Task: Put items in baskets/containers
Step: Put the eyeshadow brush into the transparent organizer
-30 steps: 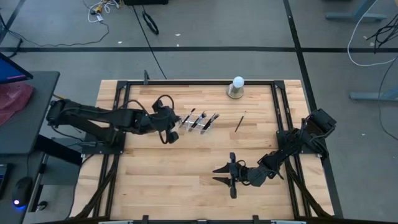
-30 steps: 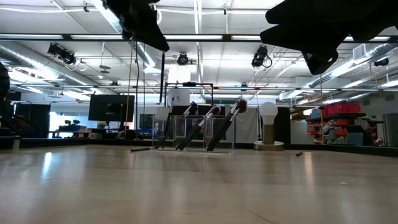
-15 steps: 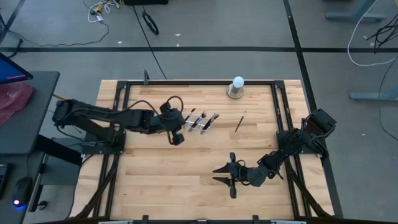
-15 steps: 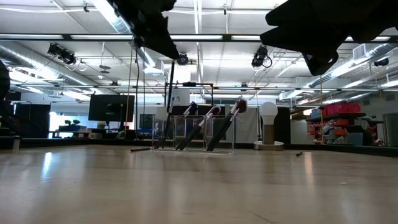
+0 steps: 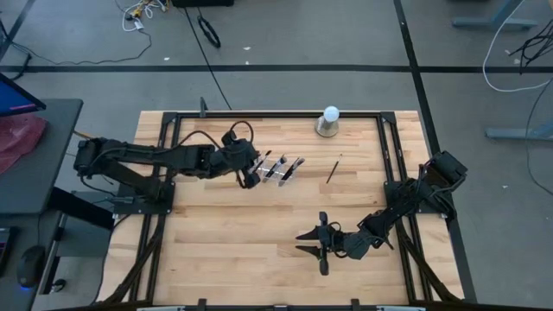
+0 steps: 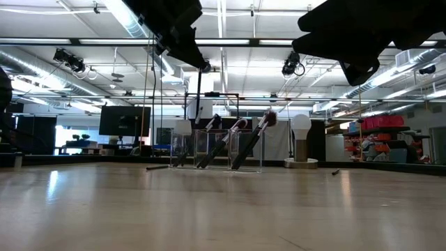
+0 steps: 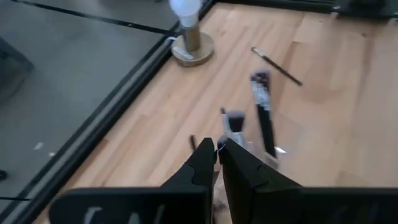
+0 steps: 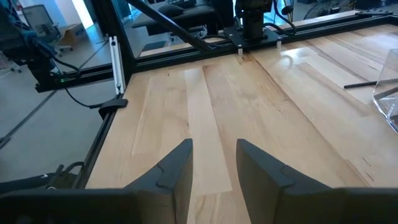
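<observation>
The clear holder (image 5: 278, 169) stands mid-table toward the far side with three brushes leaning in it (image 6: 237, 143). One thin brush (image 5: 333, 170) lies loose to its right, another (image 6: 157, 167) lies flat left of it. My left gripper (image 5: 251, 177) hovers at the holder's left end, shut on a thin dark brush (image 6: 198, 104). My right gripper (image 5: 315, 244) waits open, well above the table, toward its near edge. In the left wrist view the holder's brushes (image 7: 235, 122) show just beyond the fingers. My left gripper pinches the thin brush near its upper end (image 7: 217, 147) between its two fingers (image 7: 202, 163), which point down from above. The brush hangs upright below them, clear of the table, its lower end (image 6: 198, 127) about level with the holder's rim.
A white light bulb on a wooden base (image 5: 329, 121) stands at the far edge, right of the holder. A black frame (image 5: 259, 114) borders the table. Bare wood (image 5: 225, 242) lies between the holder and the near edge.
My left gripper has moved right and toward the far edge, up to the holder's left end, staying shut. The brush has travelled with it, still hanging upright.
</observation>
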### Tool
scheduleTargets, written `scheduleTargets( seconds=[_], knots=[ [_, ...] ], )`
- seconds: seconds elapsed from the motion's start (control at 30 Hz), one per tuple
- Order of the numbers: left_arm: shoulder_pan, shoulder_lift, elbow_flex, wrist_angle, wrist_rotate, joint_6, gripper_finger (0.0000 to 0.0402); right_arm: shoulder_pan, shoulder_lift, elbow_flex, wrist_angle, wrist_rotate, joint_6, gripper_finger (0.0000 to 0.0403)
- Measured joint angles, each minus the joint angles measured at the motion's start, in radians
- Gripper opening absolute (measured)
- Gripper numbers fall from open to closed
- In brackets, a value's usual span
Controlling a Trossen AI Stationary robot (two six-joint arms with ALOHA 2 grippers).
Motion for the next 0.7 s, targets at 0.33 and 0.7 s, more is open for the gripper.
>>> scheduleTargets(
  seconds=[0.33, 0.7],
  knots=[
    [0.026, -0.012, 0.000, 0.017, -0.037, 0.042, 0.0022, 0.000, 0.000, 0.000, 0.000, 0.000, 0.001, 0.0123],
    [-0.016, -0.005, 0.099, -0.050, 0.181, 0.024, 0.0021, -0.001, 0.000, 0.000, 0.013, 0.000, -0.006, 0.0123]
  ],
)
